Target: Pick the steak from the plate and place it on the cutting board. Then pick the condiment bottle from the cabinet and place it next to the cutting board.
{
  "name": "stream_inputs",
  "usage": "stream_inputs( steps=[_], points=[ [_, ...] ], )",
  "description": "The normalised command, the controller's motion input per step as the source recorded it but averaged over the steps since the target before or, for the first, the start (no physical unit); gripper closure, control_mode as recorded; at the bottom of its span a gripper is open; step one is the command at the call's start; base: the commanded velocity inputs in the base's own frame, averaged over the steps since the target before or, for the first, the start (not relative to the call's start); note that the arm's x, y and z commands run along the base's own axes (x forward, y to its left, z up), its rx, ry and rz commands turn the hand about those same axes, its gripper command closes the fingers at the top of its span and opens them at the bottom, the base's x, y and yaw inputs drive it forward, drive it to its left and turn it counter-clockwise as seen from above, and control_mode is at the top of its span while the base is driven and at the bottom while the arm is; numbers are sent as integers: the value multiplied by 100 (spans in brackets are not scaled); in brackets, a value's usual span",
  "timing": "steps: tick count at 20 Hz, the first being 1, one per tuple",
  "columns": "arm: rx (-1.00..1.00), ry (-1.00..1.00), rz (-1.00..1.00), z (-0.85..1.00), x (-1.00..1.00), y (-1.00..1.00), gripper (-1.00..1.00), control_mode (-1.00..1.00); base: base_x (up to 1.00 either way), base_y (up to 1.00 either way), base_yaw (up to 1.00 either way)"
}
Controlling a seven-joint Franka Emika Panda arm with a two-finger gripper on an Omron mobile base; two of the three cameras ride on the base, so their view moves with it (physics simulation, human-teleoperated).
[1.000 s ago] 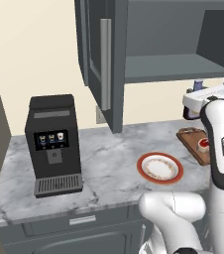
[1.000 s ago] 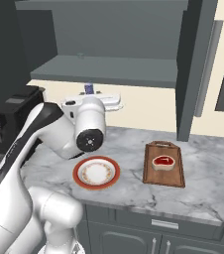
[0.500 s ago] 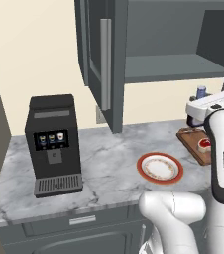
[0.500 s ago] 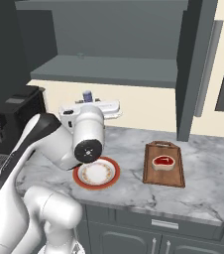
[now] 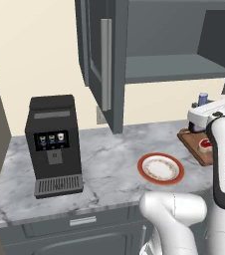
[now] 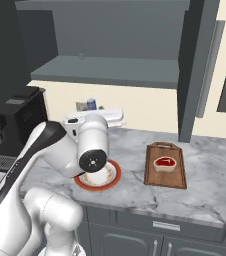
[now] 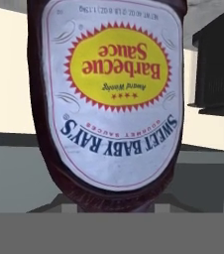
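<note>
My gripper (image 5: 204, 112) is shut on the condiment bottle (image 7: 111, 99), whose yellow barbecue label reads upside down close up in the hand view. Its bluish cap (image 6: 90, 103) sticks up above the white hand, over the counter between plate and back wall. The steak (image 6: 164, 163) lies on the wooden cutting board (image 6: 176, 180), to the right of the hand. The red-rimmed plate (image 5: 144, 167) sits bare on the marble counter, partly behind my arm in the right base view. The cabinet (image 5: 174, 74) stands open above, its shelf bare.
A black coffee machine (image 5: 55, 139) stands on the left of the counter. The open cabinet door with its long silver handle (image 5: 106, 64) hangs above the counter's middle. Another door (image 6: 197, 70) hangs above the counter behind the board. Grey drawers run below the counter edge.
The hand with the bottle has come down a little from shelf height toward the counter. Steak, board and plate have not moved.
</note>
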Motion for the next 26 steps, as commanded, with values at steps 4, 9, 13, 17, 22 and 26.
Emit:
stream_inputs(
  steps=[4, 9, 13, 17, 22, 26],
  points=[
    [0, 0, 0, -22, 0, -22, 100, -100, 0, 0, 0],
    [0, 0, 0, -17, 0, -31, 100, -100, 0, 0, 0],
    [0, 0, 0, -13, 0, -38, 100, -100, 0, 0, 0],
    [-1, 0, 0, -2, -6, -34, 100, -100, 0, 0, 0],
    [-5, 0, 0, -2, -12, -31, 100, -100, 0, 0, 0],
    [-5, 0, 0, -10, -11, -31, 100, -100, 0, 0, 0]
  ],
)
